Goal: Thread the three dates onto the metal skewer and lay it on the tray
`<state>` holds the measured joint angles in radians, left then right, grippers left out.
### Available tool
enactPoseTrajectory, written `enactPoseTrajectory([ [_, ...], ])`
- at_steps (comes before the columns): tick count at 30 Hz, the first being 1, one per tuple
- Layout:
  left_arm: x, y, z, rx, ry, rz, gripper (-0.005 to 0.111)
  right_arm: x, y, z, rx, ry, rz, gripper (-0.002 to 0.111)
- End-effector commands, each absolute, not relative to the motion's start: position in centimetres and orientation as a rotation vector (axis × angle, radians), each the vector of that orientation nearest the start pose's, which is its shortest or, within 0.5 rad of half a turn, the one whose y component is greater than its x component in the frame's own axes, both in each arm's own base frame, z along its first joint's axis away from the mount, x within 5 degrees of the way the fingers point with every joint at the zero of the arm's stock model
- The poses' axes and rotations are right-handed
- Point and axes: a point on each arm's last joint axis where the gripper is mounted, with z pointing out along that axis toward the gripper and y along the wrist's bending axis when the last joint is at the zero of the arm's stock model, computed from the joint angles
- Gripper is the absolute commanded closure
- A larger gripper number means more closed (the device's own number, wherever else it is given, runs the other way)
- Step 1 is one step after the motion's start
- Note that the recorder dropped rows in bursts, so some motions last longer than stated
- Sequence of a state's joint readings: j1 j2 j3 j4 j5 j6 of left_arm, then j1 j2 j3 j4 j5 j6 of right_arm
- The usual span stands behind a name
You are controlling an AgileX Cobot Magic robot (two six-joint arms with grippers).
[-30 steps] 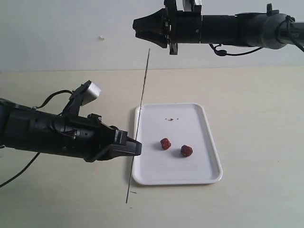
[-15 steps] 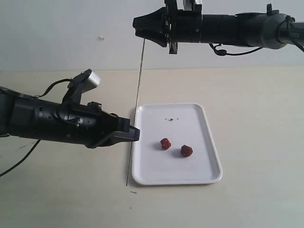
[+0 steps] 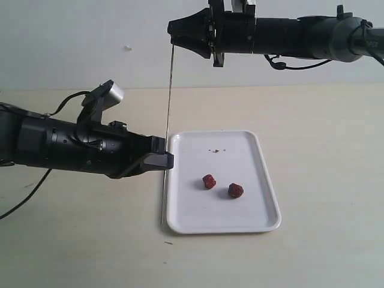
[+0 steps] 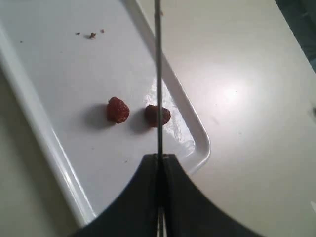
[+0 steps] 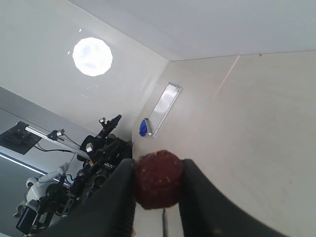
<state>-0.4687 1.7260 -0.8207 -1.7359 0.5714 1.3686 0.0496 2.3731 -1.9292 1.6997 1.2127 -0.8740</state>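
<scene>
My left gripper [image 3: 163, 161] [image 4: 159, 157] is shut on the thin metal skewer [image 3: 167, 120] [image 4: 158, 74], holding it nearly upright just left of the white tray [image 3: 264, 180] [image 4: 44, 133]. The skewer's upper tip reaches the nose of my right gripper [image 3: 173, 29] [image 5: 159, 178], which hangs high over the table and is shut on one dark red date [image 5: 159, 179]. A short bit of the skewer [image 5: 164, 226] shows right under that date. Two more dates [image 3: 209, 181] [image 3: 236, 190] [image 4: 118, 109] [image 4: 152, 115] lie side by side on the tray.
A few dark crumbs [image 3: 215, 150] lie near the tray's far end. The pale tabletop [image 3: 324, 150] spreads around the tray. The skewer's lower tip hangs beside the tray's front left corner [image 3: 170, 224].
My left gripper has risen and tilted the skewer more upright. Its top end has swung left and up to the right gripper's nose. The right arm has barely moved.
</scene>
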Motion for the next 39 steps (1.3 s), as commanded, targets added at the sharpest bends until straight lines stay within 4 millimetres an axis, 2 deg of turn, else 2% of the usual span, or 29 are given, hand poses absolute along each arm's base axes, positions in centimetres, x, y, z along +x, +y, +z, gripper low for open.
enactPoseTrajectory([
  [1, 27.2, -19.2, 18.2, 0.394, 2.341, -1.094, 0.107, 50.0, 10.9, 22.9, -0.167, 1.868, 1.733, 0.079],
  [18, 27.7, -19.6, 19.1, 0.448, 2.285, -1.099, 0.107, 50.0, 10.9, 22.9, -0.167, 1.868, 1.733, 0.079],
  [30, 28.1, -19.8, 16.5, 0.407, 2.374, -1.099, 0.107, 50.0, 10.9, 22.9, -0.167, 1.868, 1.733, 0.079],
  [39, 28.0, -19.9, 16.6, 0.444, 2.358, -1.102, 0.107, 50.0, 10.9, 22.9, -0.167, 1.868, 1.733, 0.079],
])
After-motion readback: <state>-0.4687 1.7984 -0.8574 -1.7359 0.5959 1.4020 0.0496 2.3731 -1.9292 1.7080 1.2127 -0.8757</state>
